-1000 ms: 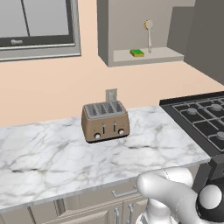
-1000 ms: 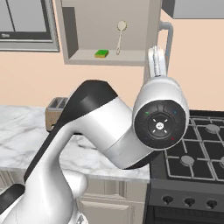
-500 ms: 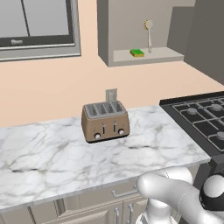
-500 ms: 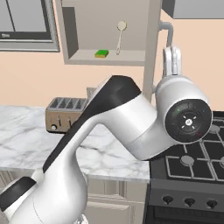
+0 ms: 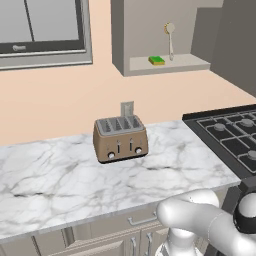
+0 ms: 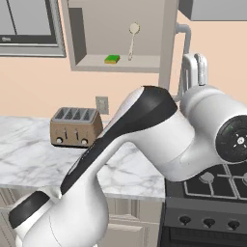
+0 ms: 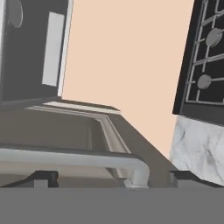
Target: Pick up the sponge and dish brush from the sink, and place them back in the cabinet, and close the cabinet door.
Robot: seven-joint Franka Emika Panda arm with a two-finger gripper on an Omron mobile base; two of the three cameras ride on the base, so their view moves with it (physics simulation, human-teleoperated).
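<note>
The green sponge (image 5: 156,60) (image 6: 112,59) lies on the shelf of the open grey-taupe cabinet (image 5: 150,30) (image 6: 96,29). The dish brush (image 5: 170,37) (image 6: 132,39) stands upright beside it, to its right. The cabinet door (image 5: 235,45) (image 7: 65,127) stands swung open on the right. Its silver bar handle (image 6: 184,58) (image 7: 74,157) runs across just in front of my gripper (image 7: 113,178) (image 6: 200,62). The gripper is open, with the dark fingertips (image 7: 41,177) wide apart along the line of the bar, touching nothing. The sink is out of view.
A tan toaster (image 5: 120,139) (image 6: 75,126) sits on the white marble counter (image 5: 50,175). A black gas stove (image 5: 230,135) (image 7: 205,57) lies to the right, below the door. A window (image 5: 40,30) is at upper left. My own arm (image 6: 144,130) blocks much of the right base view.
The arm has swung to the right and the hand has moved up to the door handle. The jaws stay wide open. Sponge, brush and door have not moved.
</note>
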